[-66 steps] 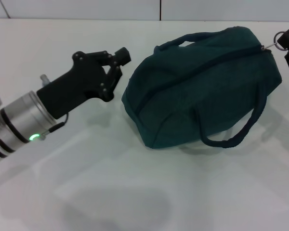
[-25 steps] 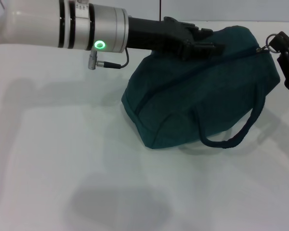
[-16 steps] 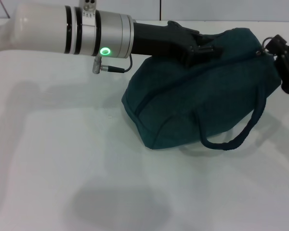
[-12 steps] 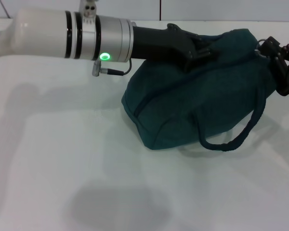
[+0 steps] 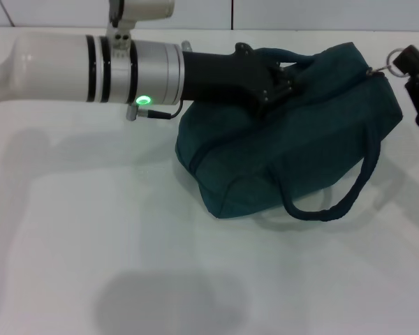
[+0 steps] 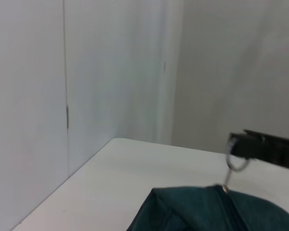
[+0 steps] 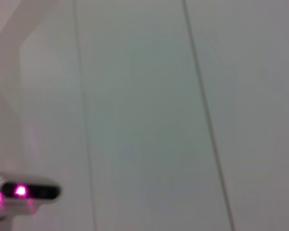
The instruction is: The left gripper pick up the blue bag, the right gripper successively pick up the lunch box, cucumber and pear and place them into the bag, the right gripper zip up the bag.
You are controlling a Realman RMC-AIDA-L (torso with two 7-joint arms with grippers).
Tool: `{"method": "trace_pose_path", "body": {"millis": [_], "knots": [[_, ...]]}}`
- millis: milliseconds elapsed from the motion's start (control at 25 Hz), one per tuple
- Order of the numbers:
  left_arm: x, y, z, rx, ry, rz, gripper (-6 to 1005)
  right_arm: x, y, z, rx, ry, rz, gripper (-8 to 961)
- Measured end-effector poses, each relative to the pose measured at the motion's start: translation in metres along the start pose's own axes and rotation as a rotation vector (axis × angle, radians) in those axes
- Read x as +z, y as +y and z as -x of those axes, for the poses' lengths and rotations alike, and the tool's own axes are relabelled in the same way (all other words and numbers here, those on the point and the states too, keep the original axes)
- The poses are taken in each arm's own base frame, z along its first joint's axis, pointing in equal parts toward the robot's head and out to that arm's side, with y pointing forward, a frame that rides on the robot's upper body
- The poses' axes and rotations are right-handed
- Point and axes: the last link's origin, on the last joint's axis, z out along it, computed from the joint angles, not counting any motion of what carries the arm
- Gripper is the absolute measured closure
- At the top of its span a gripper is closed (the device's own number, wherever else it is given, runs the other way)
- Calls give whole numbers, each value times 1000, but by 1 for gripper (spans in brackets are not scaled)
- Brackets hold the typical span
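Head view: the blue bag [image 5: 293, 132] lies zipped on the white worktop [image 5: 91, 244], centre right. The left gripper [image 5: 283, 73] reaches from upper left, fingers apparently closing on the bag's top fabric beside the far handle [image 5: 297, 59]. At the right edge, the right gripper [image 5: 408, 66] pinches the ring pull [image 5: 391, 57].

Left wrist view: bag top, ring pull and the right gripper's fingers [image 6: 265, 150] holding it.

Right wrist view: a blank wall and, lower left, a device with pink lights.
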Motion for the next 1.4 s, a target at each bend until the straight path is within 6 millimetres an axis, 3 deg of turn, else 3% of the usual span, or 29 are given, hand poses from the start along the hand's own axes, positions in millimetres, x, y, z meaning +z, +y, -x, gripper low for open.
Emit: {"method": "trace_pose_path", "body": {"millis": [440,920,1320,1400], "knots": [[-22,11,5,37,52,-1,949,-11,-9,-7,77,29,-91,935],[-22,10,5,33,55,3,950,-15,-27,-24,106,142,-217,919],[-21,11,5,42,59,2,952,-11,-23,-22,93,143,-167,888],[-21,11,5,45,59,1,952,-13,-23,-22,91,142,-173,830]]}}
